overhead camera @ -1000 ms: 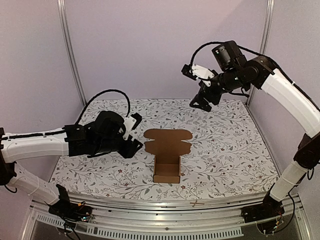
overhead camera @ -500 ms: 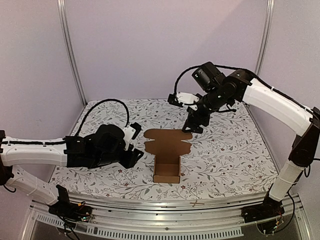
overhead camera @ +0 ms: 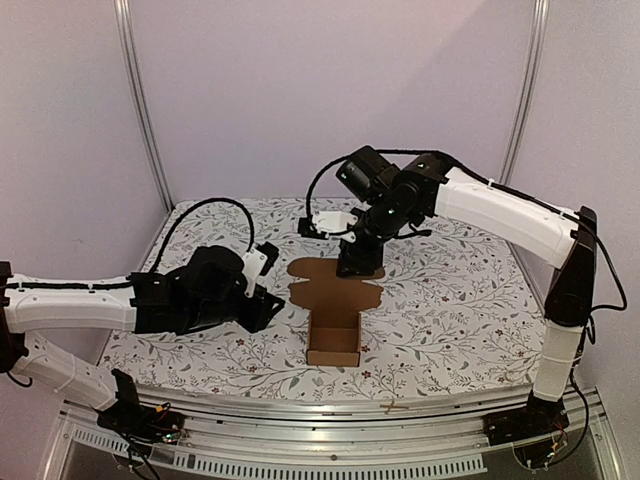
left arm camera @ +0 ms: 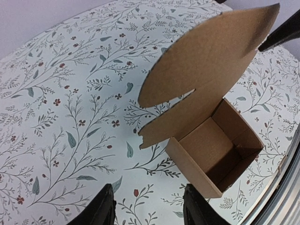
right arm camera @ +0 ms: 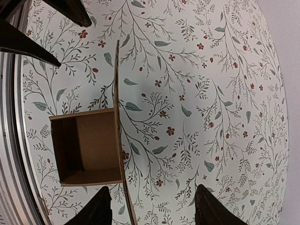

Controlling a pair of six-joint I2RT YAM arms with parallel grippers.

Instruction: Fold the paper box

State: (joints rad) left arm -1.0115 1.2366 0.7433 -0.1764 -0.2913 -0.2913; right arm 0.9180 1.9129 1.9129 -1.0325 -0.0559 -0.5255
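The paper box [overhead camera: 334, 338] is a small brown carton, open on top, with its scalloped lid flap [overhead camera: 335, 283] standing up at its far side. My right gripper [overhead camera: 358, 264] is open just above the flap's top edge. In the right wrist view the flap's thin edge [right arm camera: 117, 117] runs between the fingers, close to the left finger [right arm camera: 96, 210], beside the box's open cavity [right arm camera: 86, 145]. My left gripper [overhead camera: 268, 303] is open and empty, just left of the box. In the left wrist view [left arm camera: 150, 204] it is near the carton [left arm camera: 215, 150] and flap [left arm camera: 206, 61].
The table [overhead camera: 450, 300] has a white cover printed with leaves and flowers. A metal frame rail [overhead camera: 330, 410] runs along its near edge, and upright posts [overhead camera: 140, 100] stand at the back corners. The left gripper's fingers [right arm camera: 70, 11] show in the right wrist view.
My right arm has swung down and left from high at the back right to the box's upright flap. My left gripper has shifted slightly and stays beside the box.
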